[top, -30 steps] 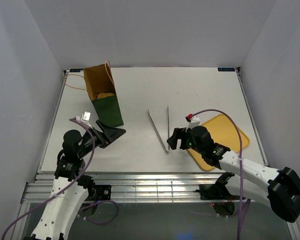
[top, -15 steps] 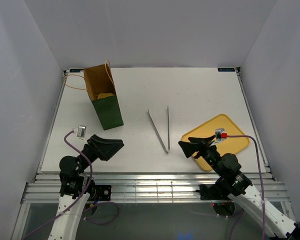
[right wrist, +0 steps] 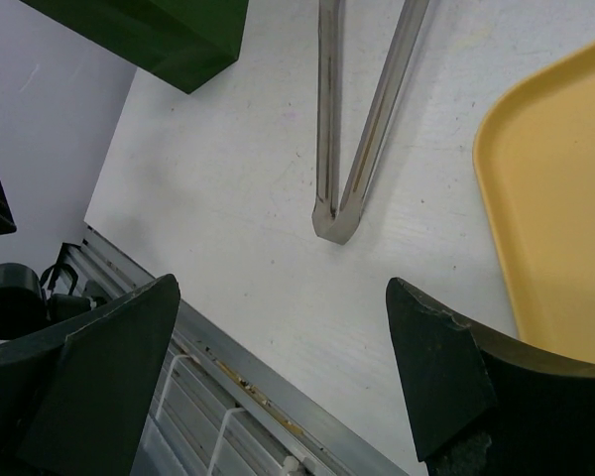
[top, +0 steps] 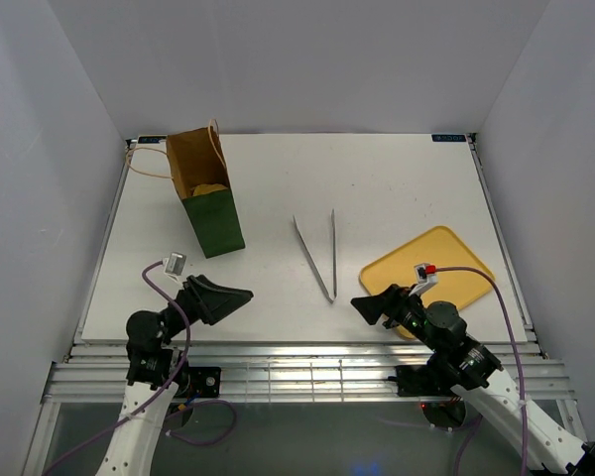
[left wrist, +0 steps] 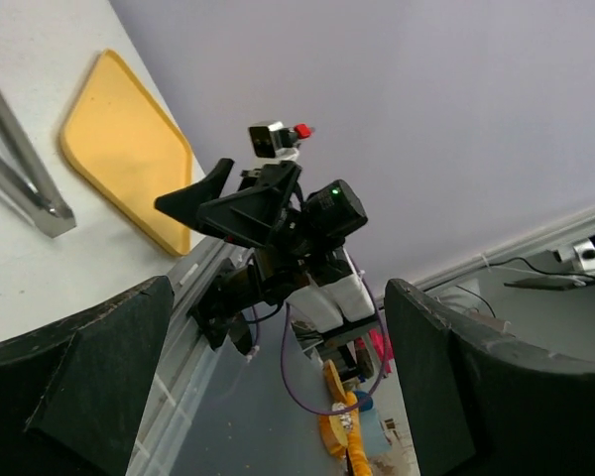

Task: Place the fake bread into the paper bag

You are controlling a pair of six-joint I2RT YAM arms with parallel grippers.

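Left tool (top: 230, 296): fingers spread wide apart with nothing between them; it hovers over the near edge of the counter (top: 377, 188), left of the tongs (top: 320, 253) and nearer the arm bases, tips pointing toward the tongs.
Right tool (top: 369, 305): fingers (right wrist: 99, 377) likewise wide apart and gripping nothing; it hangs just right of the tongs' joined end and nearer the bases, pointing left.
Fake bread (top: 210, 188): 1 yellowish-brown piece shows inside the bag's open mouth, well left of the tongs and farther back; I cannot tell how many pieces lie in there.
Paper bag (top: 214, 223): upright, dark green outside, brown inside, mouth open, pale cord handles looping from its rim; it stands left of the tongs, apart from them.
Tongs: metal, flat on the counter, 2 arms joined at the near end and splayed toward the far side.
Yellow tray (top: 456, 273): flat, right of the tongs, its near corner beneath the right arm.
Wrist views: each shows its own 2 dark fingers at the frame's lower corners.
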